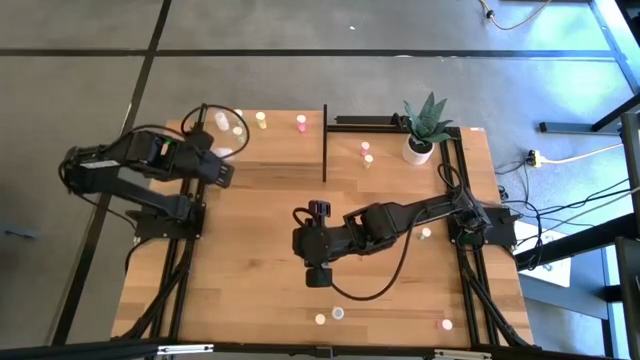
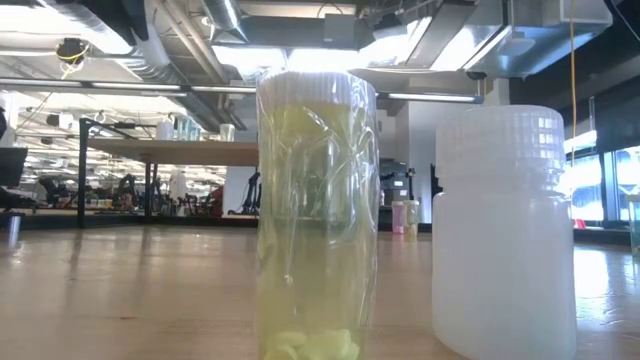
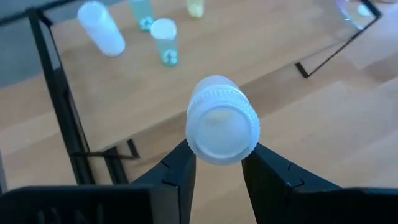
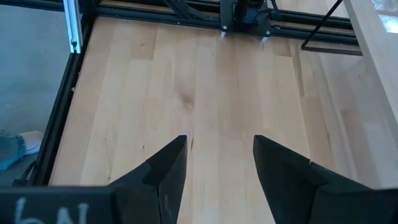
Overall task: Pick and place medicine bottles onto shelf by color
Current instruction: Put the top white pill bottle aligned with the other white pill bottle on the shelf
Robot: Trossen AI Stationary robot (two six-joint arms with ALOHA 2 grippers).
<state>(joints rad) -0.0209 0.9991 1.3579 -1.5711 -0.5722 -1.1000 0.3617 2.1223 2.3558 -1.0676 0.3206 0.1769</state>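
White-capped medicine bottle (image 3: 222,127): we are holding it in the left gripper (image 3: 217,163), jaws partly closed on its sides, cap toward the wrist, long axis pointing at the shelf (image 3: 261,43) ahead. Right gripper (image 4: 217,163): we are hovering it mid-table (image 4: 186,93), jaws about half open, holding nothing.

Setting: open-plan robotics lab or workshop hall.
The wooden table (image 1: 260,250) carrying both arms stood on a grey tiled floor (image 1: 300,85), with loose cables (image 1: 560,215) trailing beside the table. Beyond the table, the low view showed exposed ceiling ducts (image 2: 190,45) and strip lights overhead, a black-framed workbench (image 2: 170,152) further back in the room, and large windows (image 2: 605,170) to one side of the hall.
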